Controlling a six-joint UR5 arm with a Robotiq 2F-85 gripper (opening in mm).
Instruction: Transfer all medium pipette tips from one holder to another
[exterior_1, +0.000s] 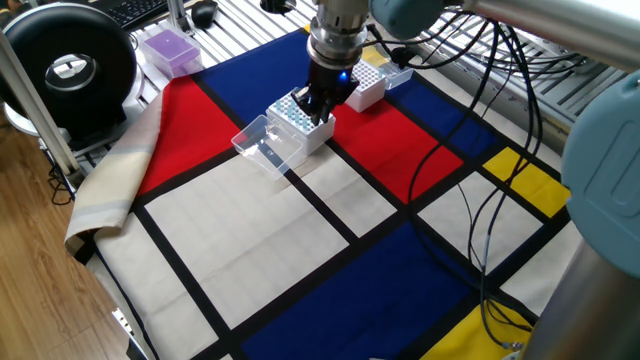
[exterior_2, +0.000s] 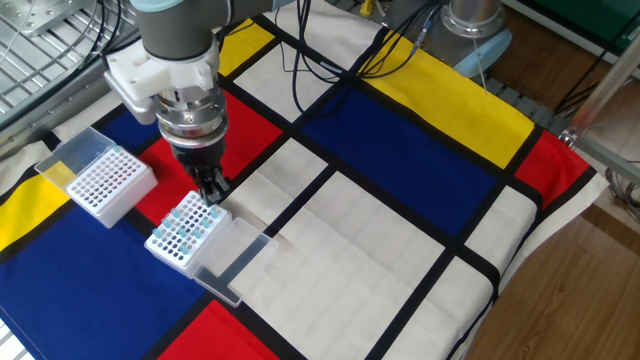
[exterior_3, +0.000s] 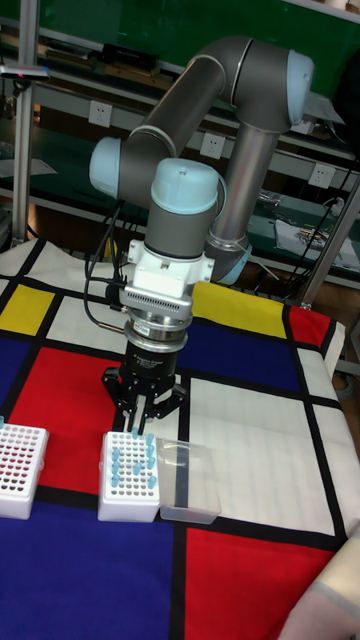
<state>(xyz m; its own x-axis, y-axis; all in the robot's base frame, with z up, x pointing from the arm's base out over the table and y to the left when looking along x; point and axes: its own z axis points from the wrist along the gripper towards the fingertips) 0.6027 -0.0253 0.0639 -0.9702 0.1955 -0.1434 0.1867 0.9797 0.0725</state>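
We are hovering our gripper (exterior_3: 141, 428) just above the near edge of the white rack (exterior_2: 186, 233) that is carrying the medium pipette tips (exterior_3: 131, 467); its clear hinged lid (exterior_2: 232, 258) is lying open beside it on the patterned cloth (exterior_1: 250, 240). The fingers are drawn close together, pointing straight down, and we cannot tell from these views whether a tip is pinched between them. The second white rack (exterior_2: 102, 184) is sitting well apart on the red patch, most of its holes looking empty. We are judging this as the pick step at the partly filled rack; next we would need a straight vertical lift, then a carry over to an open hole in the other rack. We are finding the words "Adaptive Gripper" on our gripper.
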